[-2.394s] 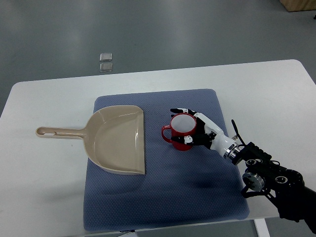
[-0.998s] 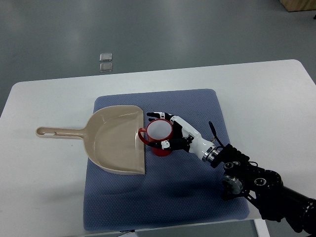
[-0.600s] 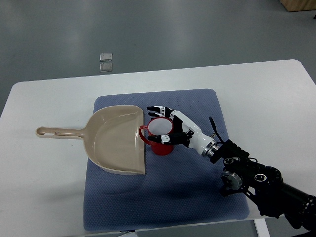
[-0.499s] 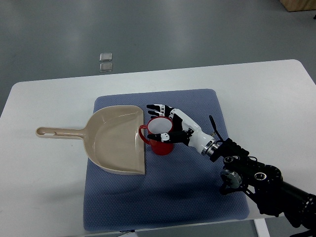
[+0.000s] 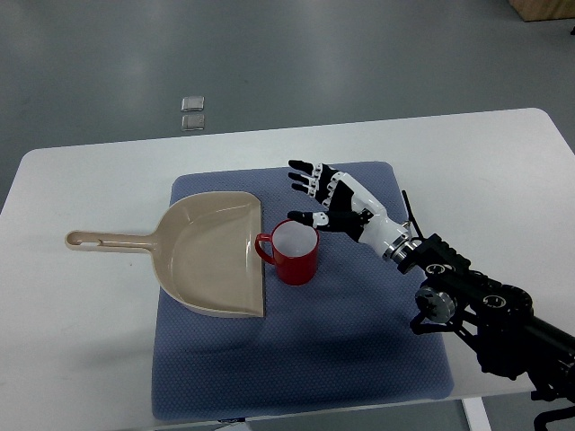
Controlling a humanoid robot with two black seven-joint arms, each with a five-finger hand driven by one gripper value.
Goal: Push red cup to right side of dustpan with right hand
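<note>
A red cup (image 5: pixel 292 253) with a white inside stands upright on the blue mat (image 5: pixel 359 341), its handle touching or nearly touching the right edge of the beige dustpan (image 5: pixel 211 255). My right hand (image 5: pixel 316 191) hovers just above and right of the cup, fingers spread and holding nothing. Its thumb tip lies close over the cup's far rim. The arm runs down to the lower right corner. The left arm does not show.
The dustpan's handle (image 5: pixel 106 241) points left onto the white table (image 5: pixel 81 341). The mat covers the table's middle. Two small clear objects (image 5: pixel 192 111) lie on the grey floor beyond the far edge.
The hand pushed the cup left across the mat until its handle met the dustpan's right edge. It has since let go, lifted and drawn back up and to the right.
</note>
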